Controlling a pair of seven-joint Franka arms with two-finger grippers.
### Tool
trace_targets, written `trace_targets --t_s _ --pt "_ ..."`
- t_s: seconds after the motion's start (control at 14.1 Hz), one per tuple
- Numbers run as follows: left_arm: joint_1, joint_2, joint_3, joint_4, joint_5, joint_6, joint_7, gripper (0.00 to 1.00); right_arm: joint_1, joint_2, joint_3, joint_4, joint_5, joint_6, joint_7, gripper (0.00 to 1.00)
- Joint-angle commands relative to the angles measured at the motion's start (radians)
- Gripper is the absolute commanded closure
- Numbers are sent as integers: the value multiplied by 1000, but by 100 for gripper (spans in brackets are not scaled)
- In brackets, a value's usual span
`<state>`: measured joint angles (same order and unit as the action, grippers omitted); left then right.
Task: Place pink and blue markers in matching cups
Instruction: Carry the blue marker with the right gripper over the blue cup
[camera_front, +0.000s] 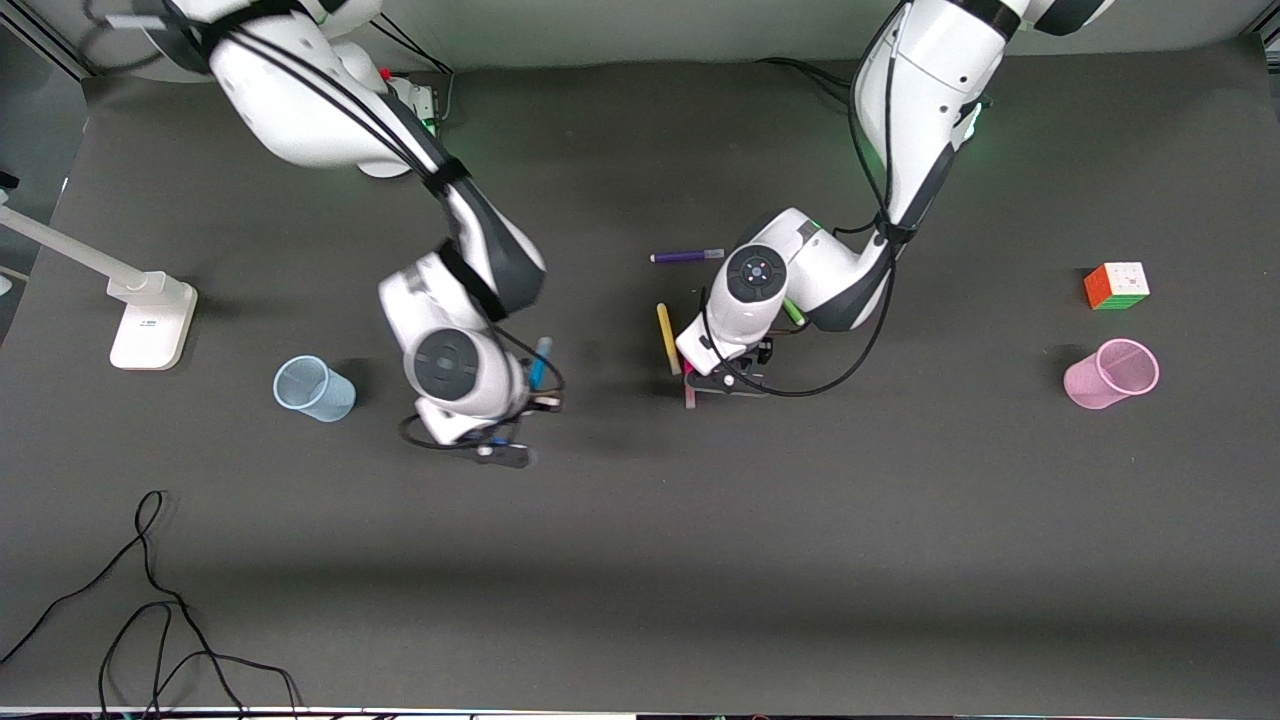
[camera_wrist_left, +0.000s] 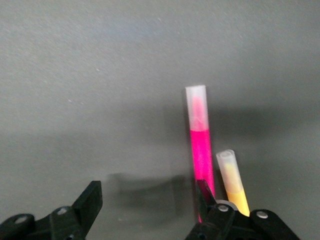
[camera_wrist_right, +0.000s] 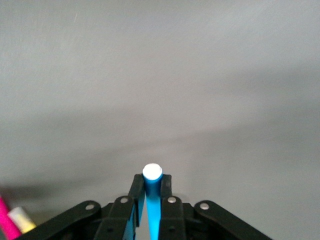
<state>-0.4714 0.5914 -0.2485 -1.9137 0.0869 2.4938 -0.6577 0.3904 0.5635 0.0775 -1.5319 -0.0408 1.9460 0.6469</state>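
Observation:
My right gripper (camera_front: 540, 398) is shut on the blue marker (camera_front: 540, 362) and holds it above the table, between the pale blue cup (camera_front: 313, 388) and the loose pens. In the right wrist view the marker's white tip (camera_wrist_right: 152, 172) stands between the shut fingers (camera_wrist_right: 138, 189). My left gripper (camera_front: 725, 378) is open and low over the magenta marker (camera_front: 688, 390). In the left wrist view the magenta marker (camera_wrist_left: 201, 155) lies right at one finger (camera_wrist_left: 205, 192), not midway between the jaws. The pink cup (camera_front: 1112, 373) stands toward the left arm's end of the table.
A yellow pen (camera_front: 667, 338) lies beside the magenta marker, also in the left wrist view (camera_wrist_left: 232, 182). A purple pen (camera_front: 687, 256) and a green pen (camera_front: 793, 312) lie close by. A colour cube (camera_front: 1117, 286), a white stand (camera_front: 150, 320) and black cables (camera_front: 150, 600) are also there.

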Motion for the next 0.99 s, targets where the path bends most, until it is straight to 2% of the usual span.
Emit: trace_targets --t_s 0.0,0.14,0.28,0.49,0.78,0.92 --pt "-41 16 17 12 16 5 -34 15 4 -140 -114 -121 -39 10 -184 100" --pt "-49 36 18 21 22 8 -34 14 4 -215 -207 -181 -42 36 -306 100" --pt "-62 56 20 33 24 8 -37 14 5 -293 -274 -273 -118 127 -386 100" --pt "-67 68 20 42 72 8 -71 14 5 -396 -311 -440 -302 310 -391 100" --pt "-67 77 18 54 86 5 -91 14 5 -485 -395 -666 -365 586 -392 100" --pt "-67 74 18 61 86 -4 -91 14 5 -498 -450 -733 -451 704 -391 100"
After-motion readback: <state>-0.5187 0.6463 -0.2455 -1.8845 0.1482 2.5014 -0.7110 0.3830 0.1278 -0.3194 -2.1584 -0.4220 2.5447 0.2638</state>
